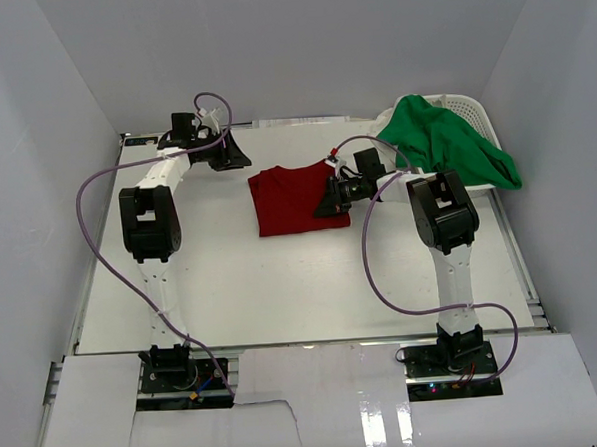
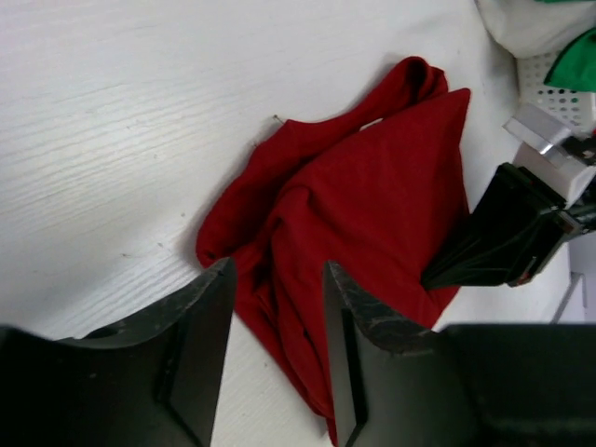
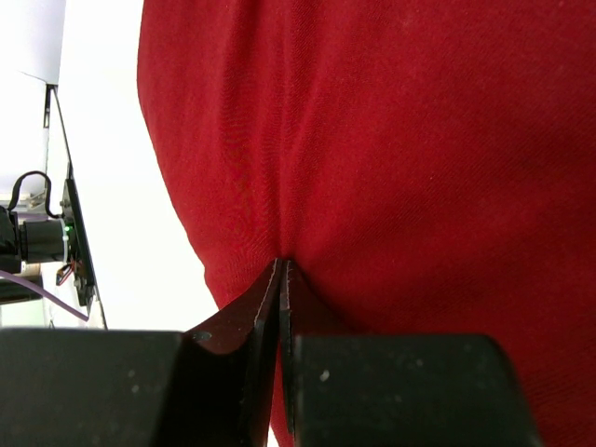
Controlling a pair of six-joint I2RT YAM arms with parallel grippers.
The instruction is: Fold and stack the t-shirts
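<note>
Closest is the big white desk point(image 1: 282, 284), with both arms bolted at its near edge. At the far right corner the green t-shirt point(image 1: 450, 145) lies heaped over the white basket point(image 1: 469, 102) (part of it spills over the side). The red t-shirt point(image 1: 292, 199) lies folded in the middle of the desk, toward the back. On its right edge the right hand point(image 3: 281, 265) is pinched tight. The left hand point(image 2: 277, 270) hangs off to the shirt's left with its fingers apart — it holds nothing.
</note>
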